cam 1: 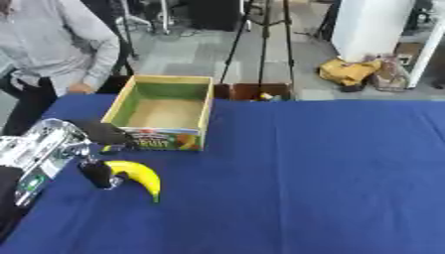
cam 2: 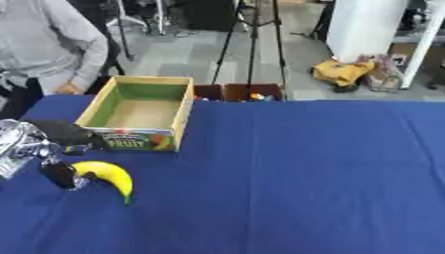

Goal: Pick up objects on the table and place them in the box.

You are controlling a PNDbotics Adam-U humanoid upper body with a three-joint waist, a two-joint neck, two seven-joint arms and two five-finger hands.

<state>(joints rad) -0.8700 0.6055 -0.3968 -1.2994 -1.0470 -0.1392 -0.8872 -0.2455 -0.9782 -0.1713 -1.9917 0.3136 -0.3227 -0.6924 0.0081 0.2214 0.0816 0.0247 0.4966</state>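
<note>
The robot's left hand (cam 1: 100,151) is open beside one end of a curved yellow banana (cam 1: 142,177), not yet holding it, and the fruit lies on the blue tablecloth (cam 1: 304,173). The open cardboard box (cam 1: 165,111), green inside, stands just beyond, apparently empty.

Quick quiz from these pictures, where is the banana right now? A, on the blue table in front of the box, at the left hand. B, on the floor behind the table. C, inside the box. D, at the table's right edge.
A: the banana lies on the table just in front of the box, with the left hand at one end.
</note>
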